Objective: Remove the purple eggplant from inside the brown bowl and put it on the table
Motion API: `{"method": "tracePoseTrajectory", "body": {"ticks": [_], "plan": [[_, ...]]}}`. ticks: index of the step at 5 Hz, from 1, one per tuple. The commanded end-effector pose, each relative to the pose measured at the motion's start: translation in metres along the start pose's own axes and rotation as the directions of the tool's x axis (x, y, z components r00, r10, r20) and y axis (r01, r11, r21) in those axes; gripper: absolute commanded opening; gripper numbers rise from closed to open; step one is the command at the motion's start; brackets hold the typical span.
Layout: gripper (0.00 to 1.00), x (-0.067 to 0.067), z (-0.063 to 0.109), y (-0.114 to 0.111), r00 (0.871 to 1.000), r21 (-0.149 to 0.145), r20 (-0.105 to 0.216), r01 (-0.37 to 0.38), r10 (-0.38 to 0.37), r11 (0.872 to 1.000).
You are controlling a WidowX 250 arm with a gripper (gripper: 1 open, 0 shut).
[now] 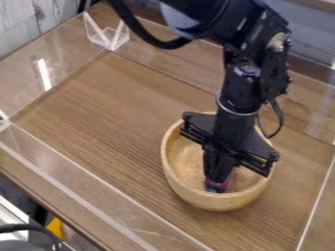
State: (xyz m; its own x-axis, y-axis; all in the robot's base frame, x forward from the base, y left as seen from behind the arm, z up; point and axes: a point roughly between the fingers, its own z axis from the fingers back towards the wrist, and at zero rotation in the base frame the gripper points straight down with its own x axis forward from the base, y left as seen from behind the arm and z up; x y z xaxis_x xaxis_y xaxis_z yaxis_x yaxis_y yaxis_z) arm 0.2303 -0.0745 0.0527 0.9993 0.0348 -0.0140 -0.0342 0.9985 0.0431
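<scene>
The brown bowl [185, 183] sits on the table [118, 113] at the front right. Inside it lies the purple eggplant [215, 182], of which only the lower end shows beneath the black fingers. My gripper [220, 169] points straight down into the bowl, and its fingers are drawn together on the eggplant. The black arm rises from the bowl toward the top of the view and hides the bowl's far rim.
Clear acrylic walls [59, 54] edge the tabletop at the left, back and front. A small clear acrylic stand [108, 31] sits at the back left. Bare wood lies to the left of the bowl.
</scene>
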Motion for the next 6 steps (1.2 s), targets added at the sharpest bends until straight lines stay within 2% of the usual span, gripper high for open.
{"method": "tracePoseTrajectory", "body": {"ticks": [1, 2, 4, 6], "plan": [[1.0, 0.011, 0.0, 0.006, 0.996, -0.015, 0.04, 0.077, -0.076, 0.997], [0.0, 0.015, -0.011, 0.012, 0.986, -0.017, 0.038, 0.161, -0.161, 0.987], [0.0, 0.009, -0.033, 0.014, 0.99, -0.021, 0.028, 0.136, -0.135, 0.99], [0.0, 0.011, -0.062, 0.013, 0.981, -0.018, 0.005, 0.196, -0.196, 0.98]]}}
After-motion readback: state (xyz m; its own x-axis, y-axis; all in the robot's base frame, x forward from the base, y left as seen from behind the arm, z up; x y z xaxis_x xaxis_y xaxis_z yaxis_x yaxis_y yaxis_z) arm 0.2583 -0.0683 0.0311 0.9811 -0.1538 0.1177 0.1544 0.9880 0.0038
